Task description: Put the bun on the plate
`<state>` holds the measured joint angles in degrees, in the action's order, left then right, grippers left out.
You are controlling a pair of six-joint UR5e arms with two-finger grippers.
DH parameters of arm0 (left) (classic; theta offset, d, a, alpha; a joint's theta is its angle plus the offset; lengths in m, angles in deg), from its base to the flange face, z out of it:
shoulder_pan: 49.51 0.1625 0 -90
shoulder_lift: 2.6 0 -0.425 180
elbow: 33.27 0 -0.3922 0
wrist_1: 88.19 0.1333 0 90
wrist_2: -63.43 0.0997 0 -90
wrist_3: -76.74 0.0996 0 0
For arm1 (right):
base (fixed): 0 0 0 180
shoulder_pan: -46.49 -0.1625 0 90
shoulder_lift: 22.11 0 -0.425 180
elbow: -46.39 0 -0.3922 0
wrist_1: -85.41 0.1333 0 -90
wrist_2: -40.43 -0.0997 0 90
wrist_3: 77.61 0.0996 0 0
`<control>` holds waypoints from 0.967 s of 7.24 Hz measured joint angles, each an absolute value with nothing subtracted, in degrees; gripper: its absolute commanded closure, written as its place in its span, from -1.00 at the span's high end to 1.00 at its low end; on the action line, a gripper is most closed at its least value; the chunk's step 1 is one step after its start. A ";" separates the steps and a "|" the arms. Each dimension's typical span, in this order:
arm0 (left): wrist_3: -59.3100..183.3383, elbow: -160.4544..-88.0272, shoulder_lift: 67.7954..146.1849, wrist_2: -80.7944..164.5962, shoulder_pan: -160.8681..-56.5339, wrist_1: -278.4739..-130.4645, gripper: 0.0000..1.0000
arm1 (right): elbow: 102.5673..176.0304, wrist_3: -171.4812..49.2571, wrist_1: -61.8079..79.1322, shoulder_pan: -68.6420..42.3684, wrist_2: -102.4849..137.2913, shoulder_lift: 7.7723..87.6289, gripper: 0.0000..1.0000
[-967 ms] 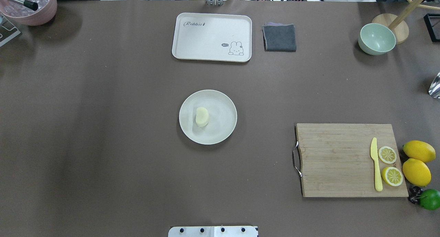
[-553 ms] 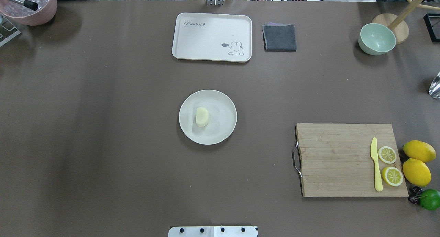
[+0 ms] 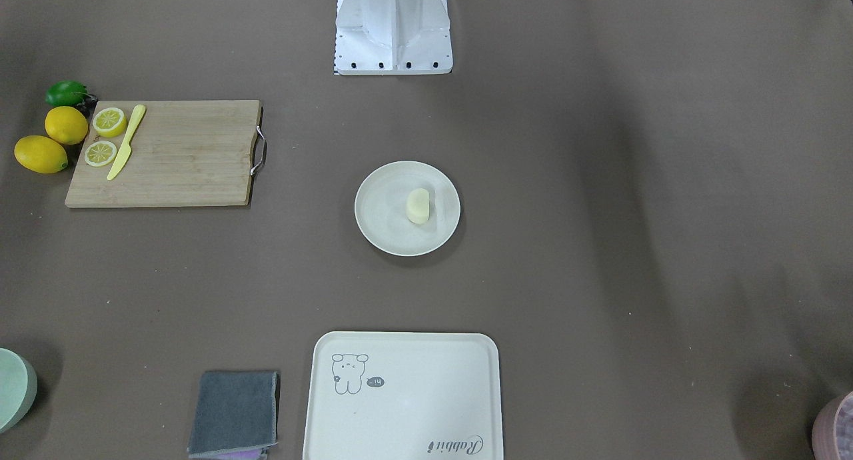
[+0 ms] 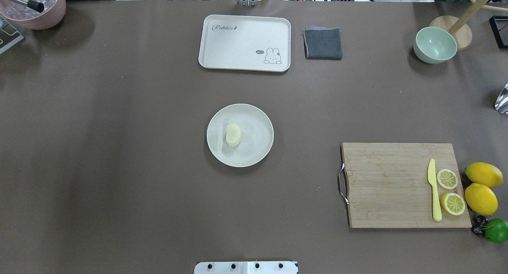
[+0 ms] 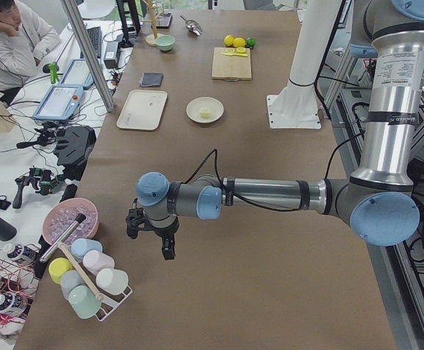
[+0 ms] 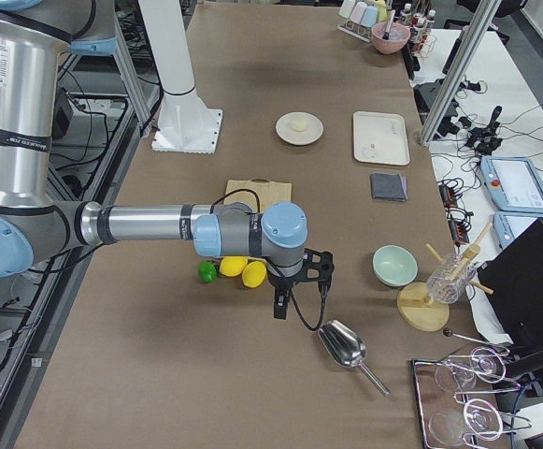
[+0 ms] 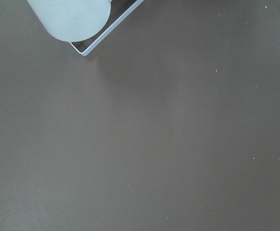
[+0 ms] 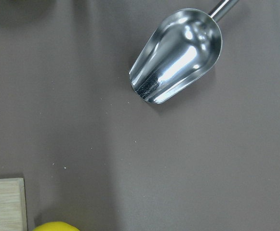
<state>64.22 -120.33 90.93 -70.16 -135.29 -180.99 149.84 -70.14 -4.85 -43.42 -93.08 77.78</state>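
As far as pics show, task looks done: bun (image 4: 233, 135) sits on plate (image 4: 258, 149), inside rim, slightly to robot's left of centre, nothing touching it. Plate is mid-bench (image 4: 119, 147), well apart from tray (image 4: 222, 47) and cutting board (image 4: 389, 186).

Neither arm is near it. L gripper (image 5: 155, 235) hangs over bare bench at far left end, near cup rack (image 5: 98, 292). R gripper (image 6: 299, 295) is at far right end, betw. lemons (image 6: 243, 271) and metal scoop (image 6: 341, 344). Both show in side views only, jaws wide apart. Wrist cams show no fingers.

Judgement: placement complete, nothing left for bun. It looks settled, no roll risk apparent.
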 measured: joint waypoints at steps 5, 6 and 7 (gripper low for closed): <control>64.50 -120.75 90.96 -70.10 -135.29 -181.83 0.96 | 149.98 -70.19 -4.85 -43.42 -93.04 77.81 1.00; 64.53 -120.65 90.89 -70.06 -135.29 -182.89 0.96 | 150.05 -70.21 -4.86 -43.42 -93.06 77.82 1.00; 64.45 -120.44 90.83 -70.04 -135.29 -183.53 0.96 | 150.11 -70.22 -4.86 -43.42 -93.07 77.82 1.00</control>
<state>64.45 -120.44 90.83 -70.04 -135.29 -183.53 150.11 -70.22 -4.86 -43.42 -93.07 77.82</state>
